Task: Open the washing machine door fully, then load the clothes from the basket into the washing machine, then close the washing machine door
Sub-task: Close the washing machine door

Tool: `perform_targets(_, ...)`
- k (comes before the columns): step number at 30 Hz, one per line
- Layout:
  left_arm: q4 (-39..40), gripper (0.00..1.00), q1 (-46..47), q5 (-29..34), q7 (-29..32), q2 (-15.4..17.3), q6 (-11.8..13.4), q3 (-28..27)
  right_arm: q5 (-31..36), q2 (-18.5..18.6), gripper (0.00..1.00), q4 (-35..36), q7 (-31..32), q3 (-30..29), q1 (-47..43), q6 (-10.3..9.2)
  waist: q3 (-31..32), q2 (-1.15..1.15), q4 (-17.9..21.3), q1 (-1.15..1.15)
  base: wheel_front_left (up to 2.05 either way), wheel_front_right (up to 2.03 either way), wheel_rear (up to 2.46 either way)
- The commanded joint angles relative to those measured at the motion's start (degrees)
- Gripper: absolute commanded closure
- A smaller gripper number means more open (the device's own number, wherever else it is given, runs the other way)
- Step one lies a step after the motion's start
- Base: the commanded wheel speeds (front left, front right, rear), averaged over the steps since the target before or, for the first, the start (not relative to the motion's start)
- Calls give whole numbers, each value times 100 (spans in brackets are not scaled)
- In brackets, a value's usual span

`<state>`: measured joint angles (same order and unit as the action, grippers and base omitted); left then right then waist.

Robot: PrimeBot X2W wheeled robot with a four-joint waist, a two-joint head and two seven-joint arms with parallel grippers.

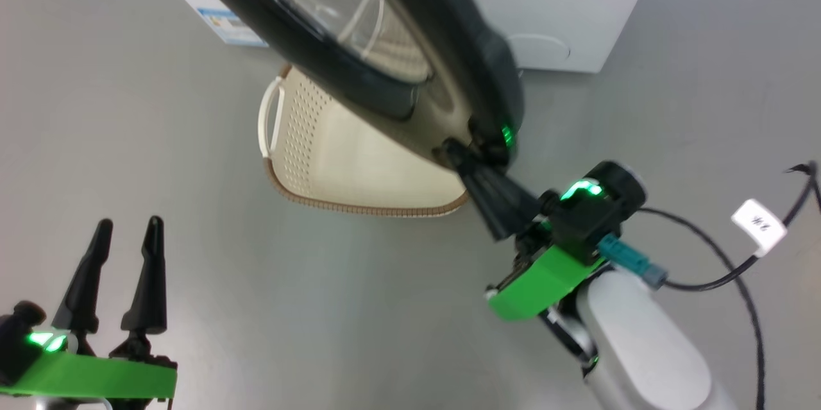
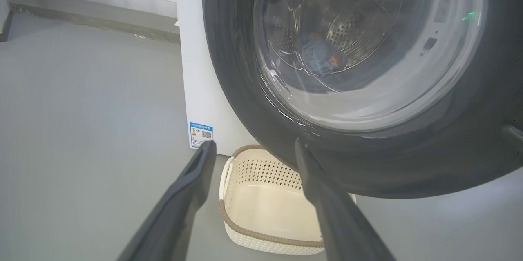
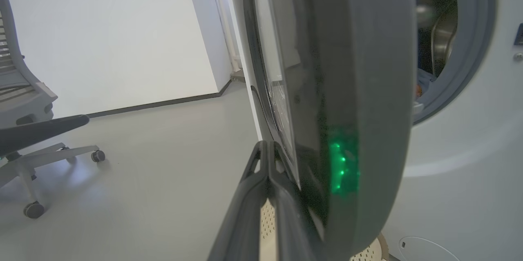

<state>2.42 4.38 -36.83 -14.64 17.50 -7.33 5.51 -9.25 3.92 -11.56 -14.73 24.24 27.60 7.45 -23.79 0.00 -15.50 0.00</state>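
Observation:
The washing machine door [image 1: 449, 57] stands swung out over the basket [image 1: 359, 166], its black rim and glass bowl [image 2: 367, 48] facing my left wrist view. My right gripper [image 1: 452, 150] is shut, its fingertips [image 3: 267, 150] together against the door's lower rim edge. My left gripper [image 1: 128, 222] hangs open at the lower left, well clear of the door; its fingers [image 2: 192, 187] frame the basket [image 2: 265, 204], whose cream floor shows bare. Blue clothes [image 2: 322, 59] lie in the steel drum of the white washing machine [image 1: 577, 12], also glimpsed in the drum opening [image 3: 425, 79].
A black cable with a white tag [image 1: 757, 224] trails on the grey floor right of my right arm. An office chair [image 3: 24, 89] stands far left in the right wrist view. The blue label [image 2: 200, 133] and round flap [image 1: 539, 47] mark the washer's front.

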Motion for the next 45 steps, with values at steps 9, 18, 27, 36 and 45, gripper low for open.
perform_targets(9,200,0,381,-270,-36,321,-15,-26,149,-104,100,304,-27,-596,550,3,-724,0,-24,0,0,0,0)
perform_targets(18,345,0,667,-492,-36,406,-15,179,238,-104,100,478,-27,-1184,1328,3,-1325,0,-166,0,0,0,0)
perform_targets(27,361,0,866,-663,-36,437,-15,336,429,-104,100,435,-27,-1590,2252,3,-1788,0,-244,0,0,0,0)
perform_targets(36,387,0,1022,-777,-36,417,-15,544,378,-104,100,351,-27,-2129,2956,3,-2014,0,-403,0,0,0,0)
perform_targets(45,329,0,1104,-877,-36,394,-15,613,459,-104,100,107,-27,-2167,3591,3,-2191,0,-475,0,0,0,0)
